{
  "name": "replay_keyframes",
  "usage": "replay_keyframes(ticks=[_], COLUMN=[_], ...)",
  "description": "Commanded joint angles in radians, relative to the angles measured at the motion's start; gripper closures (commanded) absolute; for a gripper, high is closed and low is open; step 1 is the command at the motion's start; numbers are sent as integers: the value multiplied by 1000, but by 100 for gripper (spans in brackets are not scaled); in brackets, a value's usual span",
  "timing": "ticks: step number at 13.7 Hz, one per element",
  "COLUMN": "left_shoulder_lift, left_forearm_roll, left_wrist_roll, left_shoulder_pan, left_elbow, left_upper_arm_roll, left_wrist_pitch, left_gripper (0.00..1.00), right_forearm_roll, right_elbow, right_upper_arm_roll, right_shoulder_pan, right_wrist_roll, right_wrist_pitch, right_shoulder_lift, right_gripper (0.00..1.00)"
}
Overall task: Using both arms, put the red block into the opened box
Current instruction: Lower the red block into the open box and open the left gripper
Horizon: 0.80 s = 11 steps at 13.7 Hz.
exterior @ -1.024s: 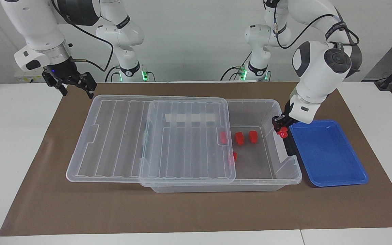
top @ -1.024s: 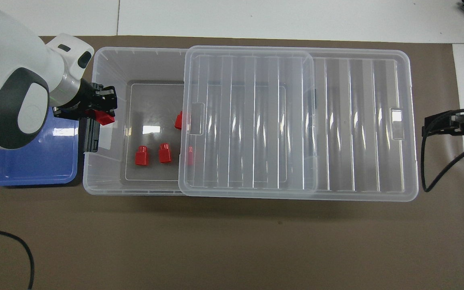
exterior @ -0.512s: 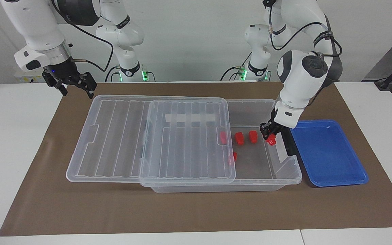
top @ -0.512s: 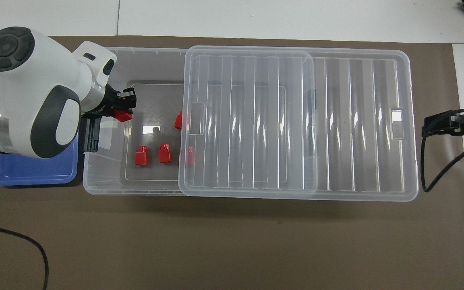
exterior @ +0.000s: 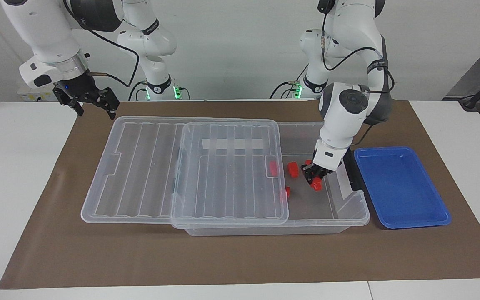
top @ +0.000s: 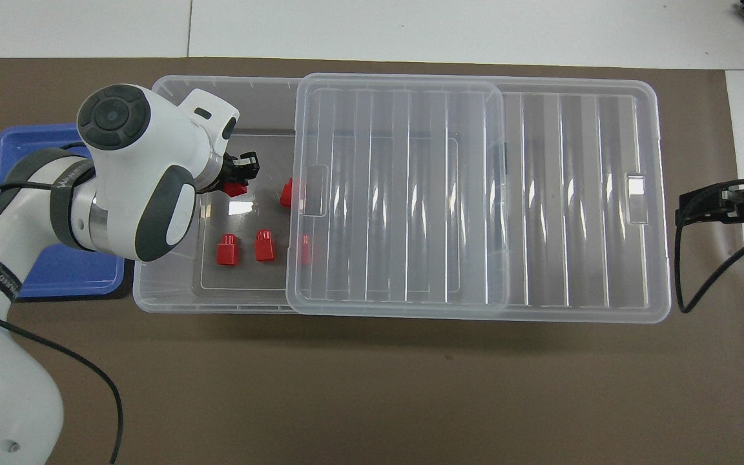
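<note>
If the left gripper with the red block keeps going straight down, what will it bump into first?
Probably the bare floor of the box. The left gripper, shut on the red block, points down into the open end, beside the loose blocks, though depth is hard to judge.

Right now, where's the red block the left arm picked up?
In the left gripper, shut on the red block, over the uncovered part of the box toward the left arm's end, beside the loose blocks.

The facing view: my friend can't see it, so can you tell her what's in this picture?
The left gripper holds a small bright red plastic block down inside the open end of the big clear plastic box, where four more red blocks lie. The ribbed clear lid is slid toward the right arm's end, where the open right gripper waits. A shallow blue tray sits beside the box.
</note>
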Motion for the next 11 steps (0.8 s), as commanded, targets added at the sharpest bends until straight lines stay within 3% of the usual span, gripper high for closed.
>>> replay_keyframes(ticks=[1,8,11], left_shoulder_lift=[31,77,86], left_forearm_roll=[40,83,83], left_wrist_roll=[-20,-17,-17], left_shoulder_pan=[-13,2,2], left_elbow=[-17,-87,-90], left_upper_arm_roll=[16,18,18], left_wrist_pitch=[75,251,262], left_gripper=[100,100,100], right_forearm_roll=[11,-9,-6], right_elbow=[-3,-3,-6], right_upper_arm_roll=[8,8,8], right_shoulder_pan=[-14,0,3], right_wrist_roll=[13,18,16], right_wrist_pitch=[7,33,33], right_shoulder_lift=[-3,0,-5], right_gripper=[0,0,0])
